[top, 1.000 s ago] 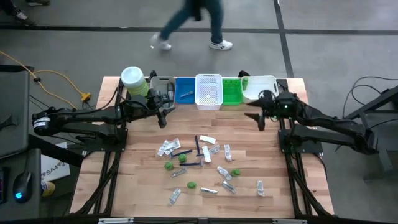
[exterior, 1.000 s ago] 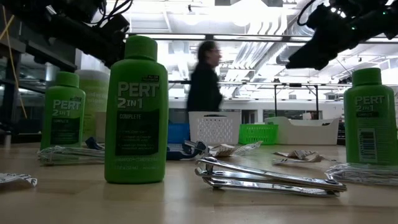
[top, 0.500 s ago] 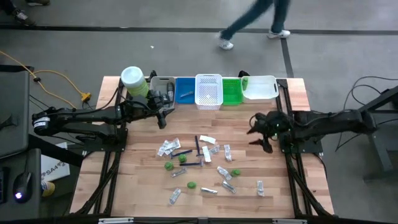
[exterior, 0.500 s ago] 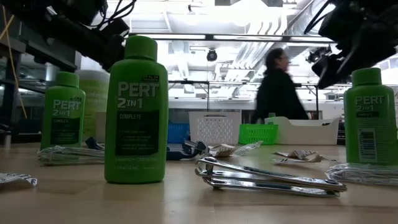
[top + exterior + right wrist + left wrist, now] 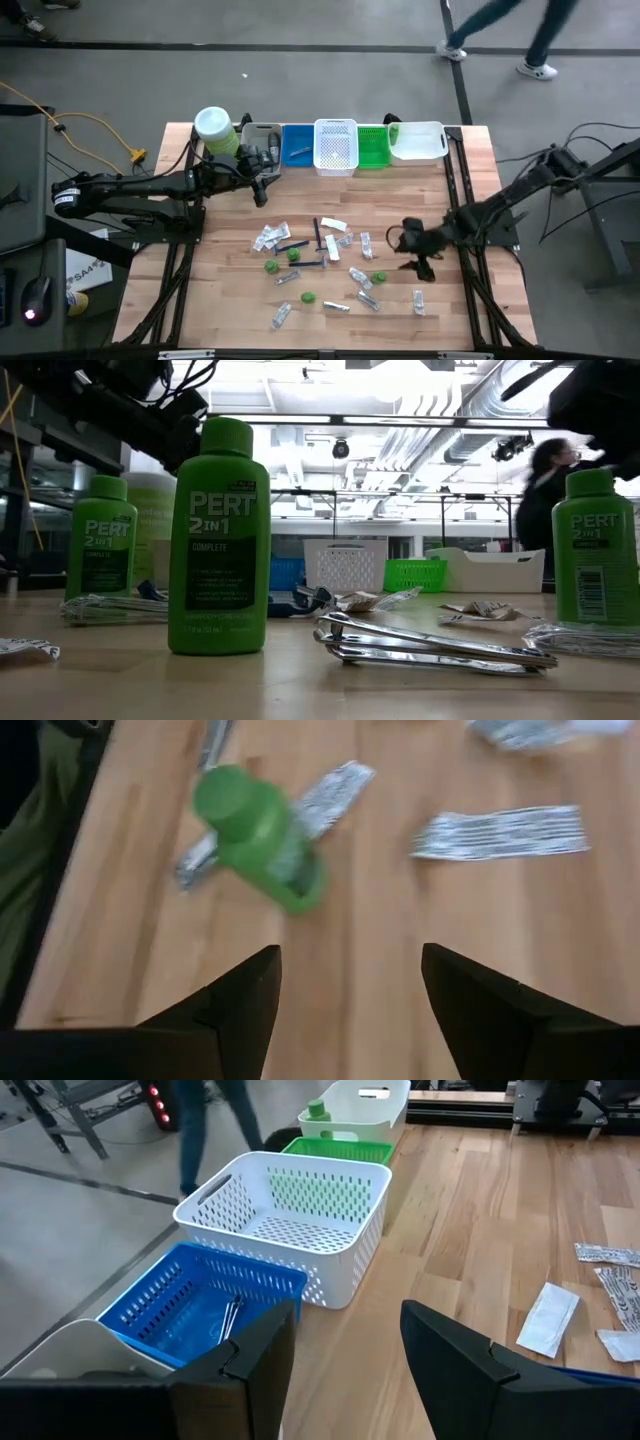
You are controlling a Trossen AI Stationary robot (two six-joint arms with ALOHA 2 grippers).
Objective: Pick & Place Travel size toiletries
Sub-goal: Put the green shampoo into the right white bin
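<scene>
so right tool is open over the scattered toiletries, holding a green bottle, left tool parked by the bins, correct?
Not quite. The right tool is open over the scattered toiletries but holds nothing: in the right wrist view the green bottle stands on the table ahead of its empty fingers. The left tool is parked by the bins, as you said.

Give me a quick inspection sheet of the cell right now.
Surface: wooden table, bare at its left side.
Job's things: green bottles, sachets and dark sticks scattered mid-table; one green bottle ahead of the right gripper.
Clutter: pale-green jar beside the bin row.
Grippers: left gripper open, empty, near the bins; right gripper open, empty, low over the items.
Cables: yellow cable on the floor, left of the table.
Surroundings: a person walking behind the table.
</scene>
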